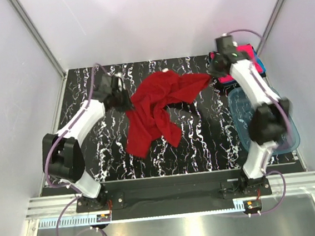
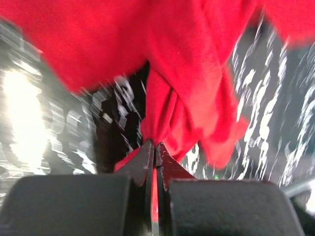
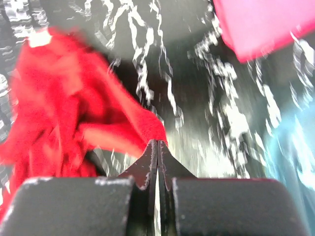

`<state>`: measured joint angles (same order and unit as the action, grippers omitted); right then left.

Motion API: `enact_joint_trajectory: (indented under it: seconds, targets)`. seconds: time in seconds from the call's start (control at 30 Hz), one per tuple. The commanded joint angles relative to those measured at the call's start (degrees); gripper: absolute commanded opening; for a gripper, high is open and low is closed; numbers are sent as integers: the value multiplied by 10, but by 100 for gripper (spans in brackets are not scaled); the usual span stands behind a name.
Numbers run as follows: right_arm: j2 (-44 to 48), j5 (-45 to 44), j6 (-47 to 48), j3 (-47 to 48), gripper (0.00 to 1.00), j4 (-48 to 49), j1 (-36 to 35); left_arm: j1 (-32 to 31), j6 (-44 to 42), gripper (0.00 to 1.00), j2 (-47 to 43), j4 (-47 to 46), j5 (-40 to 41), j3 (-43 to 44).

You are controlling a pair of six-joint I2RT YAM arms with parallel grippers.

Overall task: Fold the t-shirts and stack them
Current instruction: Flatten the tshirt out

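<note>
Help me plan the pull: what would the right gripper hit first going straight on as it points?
Beyond the red shirt corner it pinches, the right gripper would probably meet the black table; the pink shirt lies off to one side.

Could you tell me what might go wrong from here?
The left fingers and right fingers pinch only thin bits of the red shirt; it may slip. It is twisted between them and may spread creased. The pink shirt lies near the right fingers and could get nudged.

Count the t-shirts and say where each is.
3: red t-shirt mid-table, held by left gripper and right gripper; pink t-shirt far right; teal t-shirt edge beside it; right arm may hide more.
</note>
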<state>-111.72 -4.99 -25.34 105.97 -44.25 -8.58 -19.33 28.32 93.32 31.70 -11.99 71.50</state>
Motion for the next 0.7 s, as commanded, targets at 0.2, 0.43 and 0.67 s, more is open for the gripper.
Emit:
enact_joint_trajectory:
  seconds: [0.2, 0.43, 0.67]
  targets:
    - [361, 63, -99, -390, 0, 95, -23, 71, -83, 0, 164, 89, 96, 333]
    - [456, 70, -112, -477, 0, 114, -36, 64, -114, 63, 273, 252, 114, 648]
    - [470, 94, -110, -488, 0, 122, -36, 45, -72, 68, 58, 156, 147, 220]
